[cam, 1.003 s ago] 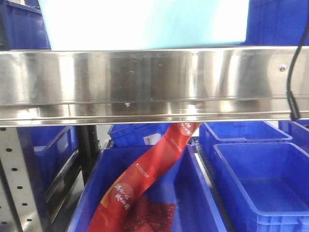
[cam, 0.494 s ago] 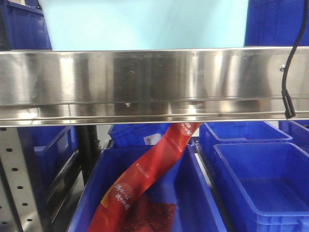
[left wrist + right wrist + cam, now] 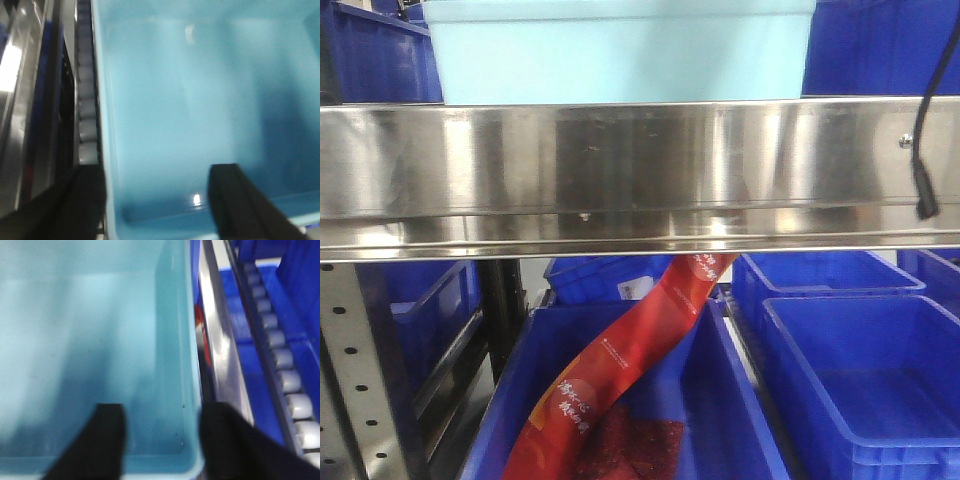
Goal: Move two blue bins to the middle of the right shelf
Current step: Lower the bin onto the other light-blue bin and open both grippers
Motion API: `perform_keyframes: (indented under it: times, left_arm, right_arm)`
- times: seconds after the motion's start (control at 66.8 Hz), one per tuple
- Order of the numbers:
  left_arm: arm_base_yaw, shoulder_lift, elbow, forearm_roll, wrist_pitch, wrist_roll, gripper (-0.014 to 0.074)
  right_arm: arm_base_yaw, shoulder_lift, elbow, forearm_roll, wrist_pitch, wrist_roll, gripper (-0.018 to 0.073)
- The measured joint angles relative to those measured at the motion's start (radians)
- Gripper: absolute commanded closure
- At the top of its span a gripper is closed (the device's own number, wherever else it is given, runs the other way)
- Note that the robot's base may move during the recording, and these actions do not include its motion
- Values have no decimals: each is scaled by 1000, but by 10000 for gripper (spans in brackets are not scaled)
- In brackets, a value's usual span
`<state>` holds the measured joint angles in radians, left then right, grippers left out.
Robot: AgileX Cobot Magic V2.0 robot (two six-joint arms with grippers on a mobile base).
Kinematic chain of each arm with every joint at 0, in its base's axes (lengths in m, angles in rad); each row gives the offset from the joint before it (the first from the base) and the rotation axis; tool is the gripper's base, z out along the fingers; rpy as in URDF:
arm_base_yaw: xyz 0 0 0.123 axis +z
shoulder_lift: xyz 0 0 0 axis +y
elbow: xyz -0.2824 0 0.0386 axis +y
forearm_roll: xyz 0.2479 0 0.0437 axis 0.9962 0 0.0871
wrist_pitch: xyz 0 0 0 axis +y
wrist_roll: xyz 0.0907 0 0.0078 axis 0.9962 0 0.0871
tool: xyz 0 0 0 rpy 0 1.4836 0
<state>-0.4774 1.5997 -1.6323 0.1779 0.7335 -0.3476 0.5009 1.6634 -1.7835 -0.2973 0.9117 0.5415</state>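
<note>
a pale blue bin [image 3: 620, 55] sits above the steel shelf rail [image 3: 620, 170]. the left gripper [image 3: 155, 205] straddles its left wall – one finger inside, one outside – and the right gripper [image 3: 160, 440] straddles its right wall likewise; whether either truly pinches, i cannot tell.

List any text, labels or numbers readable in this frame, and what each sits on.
Red packaging strip in the dark blue bin: white Chinese characters and a small line of print, too small and blurred to read.
White label behind it: unreadable.
Pale blue bin, shelf rail: no text.
</note>
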Motion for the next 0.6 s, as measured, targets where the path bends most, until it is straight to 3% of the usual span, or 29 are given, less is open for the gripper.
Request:
perform_keyframes:
  times: [0.18,0.404,0.599]
  left_arm:
    - [0,-48,0,0,-2,0,711]
    - [0,-69,22,0,64,8,707]
    - [0,-188,197,-4,-116,10,707]
  right_arm:
    - [0,-42,-1,0,0,-41,708]
    - [2,-83,46,0,-51,-77,726]
    - [2,-233,320,-2,-338,-79,726]
